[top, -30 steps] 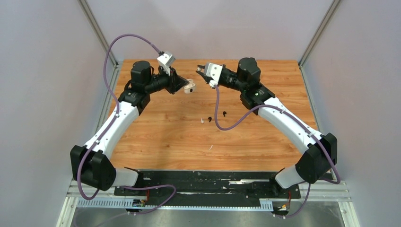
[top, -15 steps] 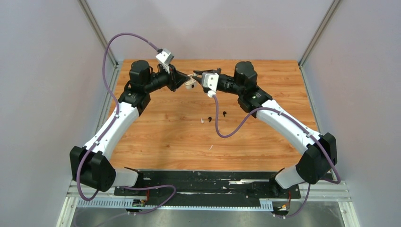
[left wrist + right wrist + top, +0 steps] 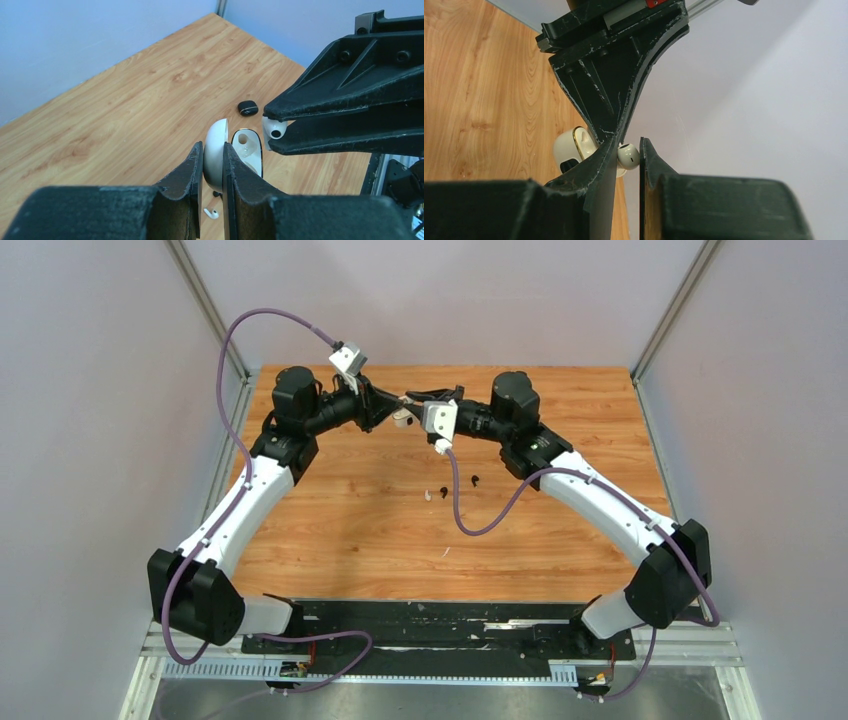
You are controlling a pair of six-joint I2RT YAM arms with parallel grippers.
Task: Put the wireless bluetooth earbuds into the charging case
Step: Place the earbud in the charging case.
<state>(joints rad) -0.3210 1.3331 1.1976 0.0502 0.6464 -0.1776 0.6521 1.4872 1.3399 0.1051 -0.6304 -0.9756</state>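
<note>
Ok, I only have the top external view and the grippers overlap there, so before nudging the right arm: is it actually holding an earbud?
Observer: Yes. In the right wrist view the right gripper pinches a white earbud at its fingertips.
Operator: Is the case open?
Observer: Open. The left wrist view shows the left gripper clamped on one half of the white charging case, with an empty socket in the other half.
Operator: Seated yet?
Observer: No. The earbud is outside, beside the open half's rim.
</note>
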